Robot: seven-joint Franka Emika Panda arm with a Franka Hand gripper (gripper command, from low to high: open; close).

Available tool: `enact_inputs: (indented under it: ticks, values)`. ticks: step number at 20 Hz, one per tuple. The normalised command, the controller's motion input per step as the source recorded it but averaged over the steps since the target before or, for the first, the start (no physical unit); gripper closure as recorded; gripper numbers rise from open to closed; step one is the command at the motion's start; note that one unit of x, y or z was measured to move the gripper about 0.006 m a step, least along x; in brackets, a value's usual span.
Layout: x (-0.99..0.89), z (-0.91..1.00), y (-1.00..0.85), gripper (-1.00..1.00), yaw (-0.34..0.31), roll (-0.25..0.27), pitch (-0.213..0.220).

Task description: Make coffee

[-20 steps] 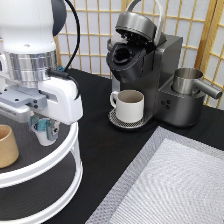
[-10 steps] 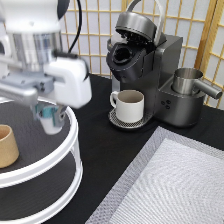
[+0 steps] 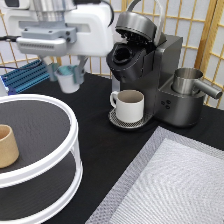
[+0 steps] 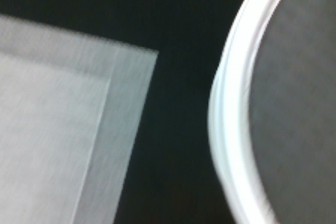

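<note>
From the exterior view we get the whole setup: the coffee machine [image 3: 150, 75] with its lid up at the top, a white mug [image 3: 129, 105] sitting on its drip tray, a metal jug [image 3: 189, 81] on the machine's right side, and a round white two-level stand [image 3: 47, 150] at the left with a tan cup [image 3: 7, 146] on its upper level. The wrist view gives us none of that, just the white rim of the stand [image 4: 232, 120], a strip of black desk [image 4: 176, 125] and a grey mat [image 4: 60, 130].

The hand [image 3: 68, 75] hangs in the air at the top left, above the desk between the stand and the machine. Its fingers are closed narrow around the coffee pod [image 3: 68, 80], which is up off everything, left of the machine's open chamber.
</note>
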Motion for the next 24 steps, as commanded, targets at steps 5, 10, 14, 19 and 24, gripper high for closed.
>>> enact_inputs:
  ticks: [5,10,14,19,24]
  values:
    - [0.19,0.19,0.57,1.0,0.0,0.355,-0.036]
    - [0.07,0.21,0.57,1.0,0.0,0.365,0.0]
    - [0.03,0.19,0.58,1.0,0.0,0.375,0.018]
    - [0.0,0.31,0.55,1.0,-0.01,0.337,0.041]
    - [0.0,0.15,0.47,1.0,-0.061,0.142,0.018]
